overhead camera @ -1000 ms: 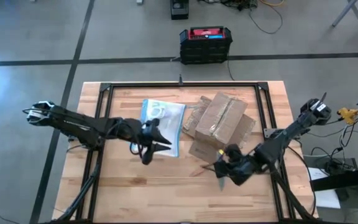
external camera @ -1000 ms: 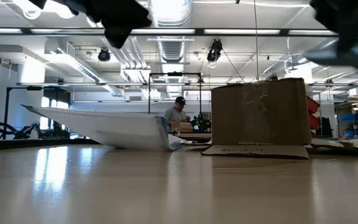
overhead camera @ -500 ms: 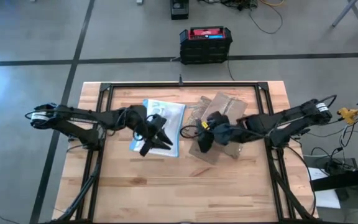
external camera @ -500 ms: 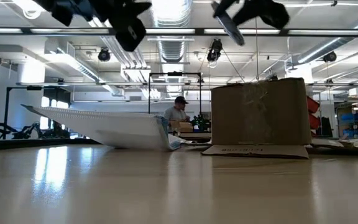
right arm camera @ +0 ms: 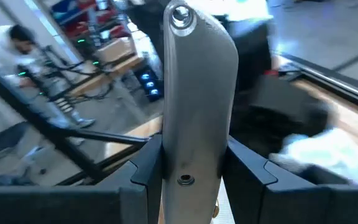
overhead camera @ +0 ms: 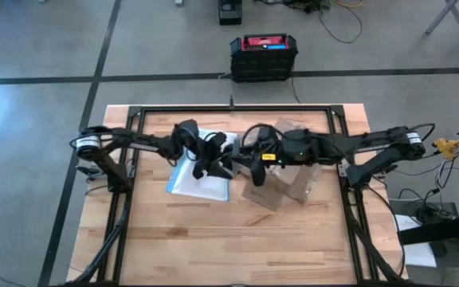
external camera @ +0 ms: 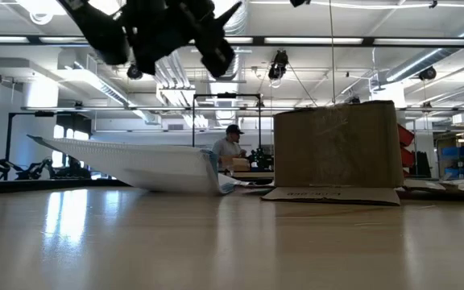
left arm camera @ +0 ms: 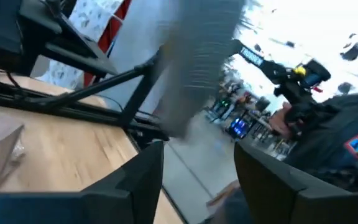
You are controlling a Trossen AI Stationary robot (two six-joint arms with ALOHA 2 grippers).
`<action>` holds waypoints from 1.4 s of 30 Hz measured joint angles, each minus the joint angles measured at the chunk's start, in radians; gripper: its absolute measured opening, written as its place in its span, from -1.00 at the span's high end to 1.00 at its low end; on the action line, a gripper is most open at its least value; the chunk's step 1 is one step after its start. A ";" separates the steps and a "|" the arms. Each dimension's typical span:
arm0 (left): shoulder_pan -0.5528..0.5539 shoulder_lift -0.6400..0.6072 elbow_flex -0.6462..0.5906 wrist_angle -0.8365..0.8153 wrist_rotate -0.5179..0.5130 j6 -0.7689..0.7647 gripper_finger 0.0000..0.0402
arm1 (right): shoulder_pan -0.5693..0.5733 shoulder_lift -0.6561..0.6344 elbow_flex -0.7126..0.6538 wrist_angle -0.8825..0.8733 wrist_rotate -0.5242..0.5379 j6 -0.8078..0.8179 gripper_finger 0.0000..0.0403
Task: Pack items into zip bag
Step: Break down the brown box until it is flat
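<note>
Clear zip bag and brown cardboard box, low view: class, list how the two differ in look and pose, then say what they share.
The flat clear plastic zip bag is pale and see-through; the brown cardboard box is opaque. The zip bag lies low and slanted, one edge lifted off the table; the cardboard box stands upright and much taller. The zip bag carries a blue strip; the cardboard box is plain brown. Both rest on the wooden table, side by side.

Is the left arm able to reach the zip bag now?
Probably yes. The left gripper hangs right over the zip bag, jaws open and empty. The right gripper, shut on a grey tool, is beside it and may crowd the approach.
</note>
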 joint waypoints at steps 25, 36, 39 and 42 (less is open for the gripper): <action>0.101 0.044 0.275 0.008 0.260 -0.112 0.20 | -0.120 -0.037 0.044 0.238 -0.394 -0.232 0.46; 0.126 0.044 0.429 0.017 0.327 -0.178 0.11 | -0.133 -0.048 0.103 0.242 -0.496 -0.358 0.46; 0.125 0.044 0.487 0.017 0.344 -0.185 0.09 | -0.135 -0.048 0.109 0.245 -0.510 -0.380 0.46; 0.125 0.044 0.536 0.017 0.363 -0.199 0.09 | -0.134 -0.048 0.120 0.246 -0.514 -0.397 0.46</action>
